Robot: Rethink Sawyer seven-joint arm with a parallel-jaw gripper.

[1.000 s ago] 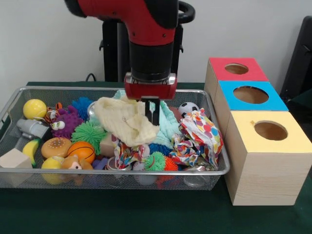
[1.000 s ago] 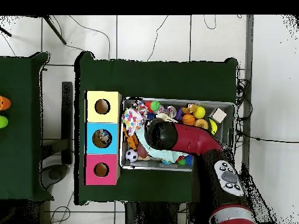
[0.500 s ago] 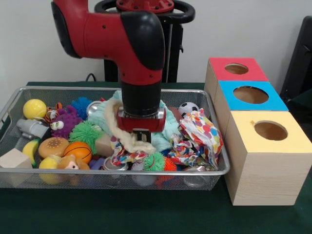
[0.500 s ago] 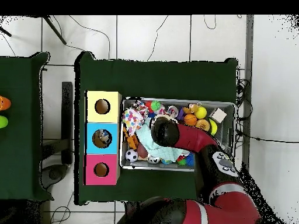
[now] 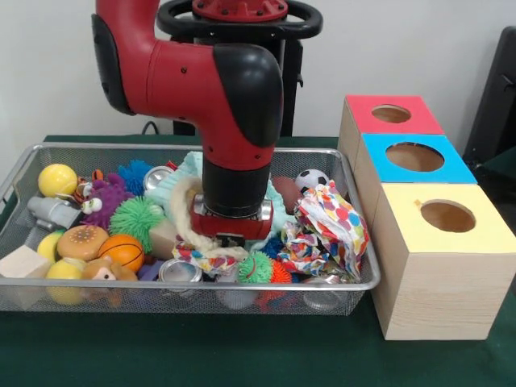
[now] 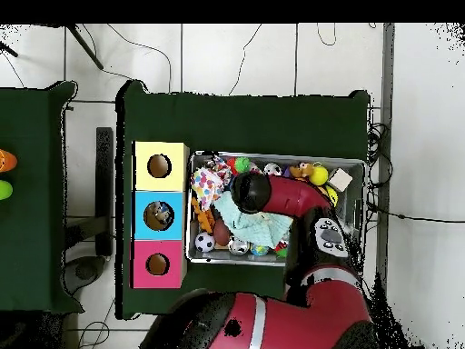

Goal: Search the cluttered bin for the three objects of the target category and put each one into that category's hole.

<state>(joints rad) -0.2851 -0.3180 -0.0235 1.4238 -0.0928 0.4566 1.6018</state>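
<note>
Front view shows you the gripper [image 5: 230, 239] sunk among cloths in the bin [image 5: 97, 294], a cream cloth [image 5: 187, 216] draped beside it; its fingers are buried, so you cannot tell their grip.

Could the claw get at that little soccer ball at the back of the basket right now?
Probably yes. The soccer ball lies uncovered on top, beside the dotted cloth. The claw is down in the clutter, so it must lift first.
</note>
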